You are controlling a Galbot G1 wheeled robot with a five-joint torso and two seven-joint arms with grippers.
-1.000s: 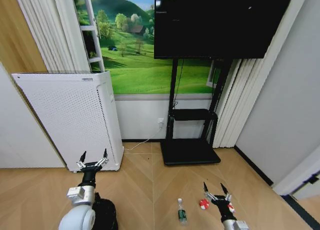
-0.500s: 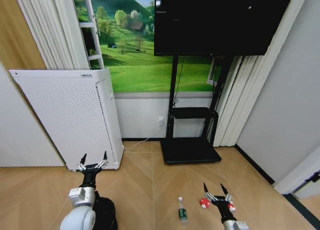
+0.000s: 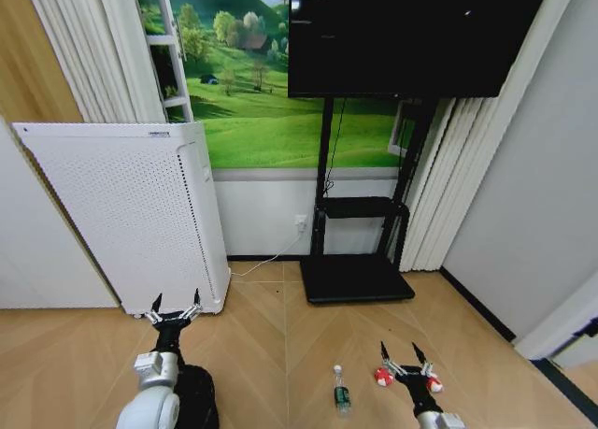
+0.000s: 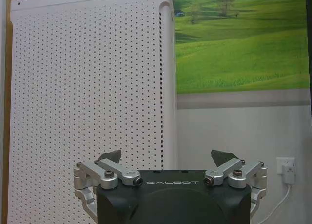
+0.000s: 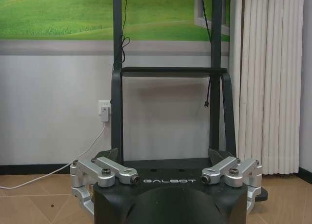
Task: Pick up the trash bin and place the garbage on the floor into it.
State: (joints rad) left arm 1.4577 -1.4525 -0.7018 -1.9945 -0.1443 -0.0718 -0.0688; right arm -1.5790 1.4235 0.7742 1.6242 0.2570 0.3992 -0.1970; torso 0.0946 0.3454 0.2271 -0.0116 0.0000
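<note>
The trash bin [image 3: 200, 398] shows as a dark round shape on the floor [image 3: 271, 354] at the bottom left, mostly hidden behind my left arm. A clear bottle [image 3: 340, 393] with a green label lies on the parquet. One red-and-white wrapper [image 3: 381, 377] sits just left of my right gripper [image 3: 404, 356], and another wrapper [image 3: 434, 385] sits just right of it. My left gripper [image 3: 176, 305] is held up in front of the white air purifier. Both stand open and empty, as the left wrist view [image 4: 169, 158] and the right wrist view [image 5: 163, 155] show.
A tall white air purifier [image 3: 121, 214] stands against the left wall. The black TV stand base [image 3: 353, 279] rests on the floor under the TV [image 3: 411, 41], with a cable and wall outlet [image 3: 300, 227] beside it. White curtains [image 3: 425, 195] hang to the right.
The whole picture has shifted slightly, so the camera has moved. My left gripper has come down a little, my right arm keeps the same pose, and the garbage lies where it was.
</note>
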